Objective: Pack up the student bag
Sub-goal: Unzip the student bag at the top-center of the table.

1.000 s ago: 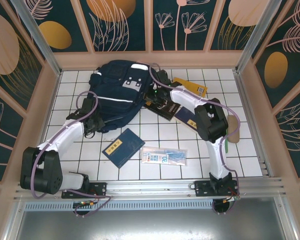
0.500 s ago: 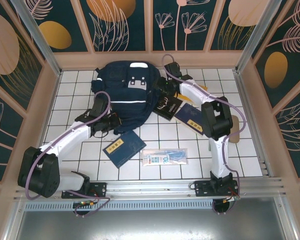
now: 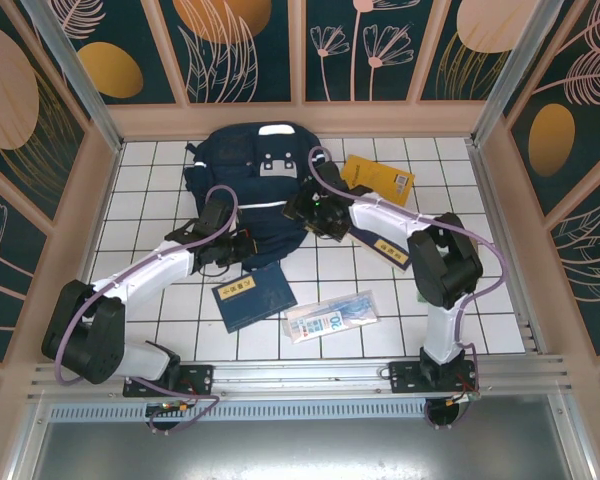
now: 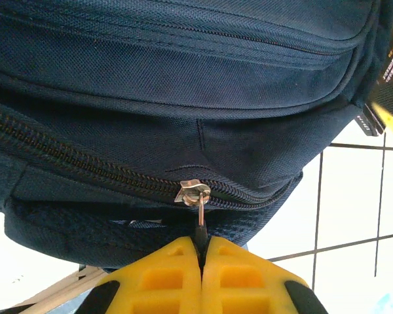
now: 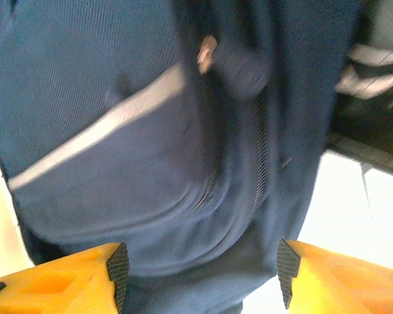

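Note:
The student bag (image 3: 248,180), dark navy with white stripes, lies at the back of the tiled table. My left gripper (image 3: 242,247) is at its near edge. In the left wrist view my left gripper (image 4: 202,241) is shut on the dark tab of the zipper pull, which hangs from the silver zipper slider (image 4: 193,191) on the student bag (image 4: 183,78). My right gripper (image 3: 302,207) is at the bag's right side. My right gripper (image 5: 202,275) is open, its pads (image 5: 118,271) standing wide on either side of a fold of the student bag (image 5: 150,131), which looks blurred.
A blue book (image 3: 252,296) lies just in front of the bag. A clear plastic pouch (image 3: 330,318) is to its right. A yellow book (image 3: 377,178) and a dark blue book (image 3: 385,245) lie right of the bag, around the right arm.
My right gripper has opened at the bag's right side. The bag has turned straighter. My left gripper slid right along the near edge, still shut.

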Available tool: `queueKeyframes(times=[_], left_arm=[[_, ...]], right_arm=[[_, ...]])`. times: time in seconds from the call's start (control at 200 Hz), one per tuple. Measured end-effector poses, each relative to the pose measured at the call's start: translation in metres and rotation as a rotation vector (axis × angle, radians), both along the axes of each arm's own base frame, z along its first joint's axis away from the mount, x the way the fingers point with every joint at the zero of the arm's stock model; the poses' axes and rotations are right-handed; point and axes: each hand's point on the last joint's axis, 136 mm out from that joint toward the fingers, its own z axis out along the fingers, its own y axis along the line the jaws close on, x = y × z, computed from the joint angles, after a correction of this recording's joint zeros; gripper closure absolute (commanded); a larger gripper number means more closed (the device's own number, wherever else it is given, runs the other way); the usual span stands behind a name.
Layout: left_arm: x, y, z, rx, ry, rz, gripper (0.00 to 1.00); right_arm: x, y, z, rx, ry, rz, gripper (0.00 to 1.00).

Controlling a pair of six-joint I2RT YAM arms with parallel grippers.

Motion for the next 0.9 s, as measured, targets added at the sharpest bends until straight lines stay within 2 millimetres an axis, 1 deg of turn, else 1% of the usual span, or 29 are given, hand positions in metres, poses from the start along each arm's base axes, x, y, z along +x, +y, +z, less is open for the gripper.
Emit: queueKeyframes(times=[0.1,0.205,0.34,0.515,0.655,0.715,0.76,0.836,0.901], left_arm=[[0.0,0.0,0.0,0.003,-0.001,0.002,1.0],[0.0,0.001,0.0,0.005,-0.002,0.003,1.0],[0.001,0.001,0.0,0.006,-0.002,0.004,1.0],[0.0,0.001,-0.001,0.008,-0.003,0.003,1.0],[0.0,0.0,-0.001,0.01,-0.004,0.001,1.0],[0.0,0.0,-0.001,0.012,-0.004,0.001,1.0],[0.0,0.0,-0.001,0.013,-0.004,0.001,1.0],[0.0,0.001,-0.001,0.019,-0.006,0.005,1.0],[0.001,0.003,-0.002,0.026,-0.007,0.01,1.0]], right_arm=[[-0.011,0.019,-0.004,0.038,0.031,0.023,0.38],[-0.018,0.027,-0.012,0.044,0.066,0.023,0.38],[-0.02,0.027,-0.015,0.046,0.08,0.007,0.37],[-0.026,0.021,-0.02,0.038,0.097,-0.017,0.37],[-0.028,0.024,-0.02,0.063,0.123,-0.026,0.38],[-0.027,0.026,-0.021,0.071,0.13,-0.032,0.43],[-0.025,0.028,-0.024,0.071,0.138,-0.038,0.51],[-0.024,0.029,-0.032,0.064,0.157,-0.049,0.61],[-0.024,0.028,-0.038,0.058,0.172,-0.057,0.73]])
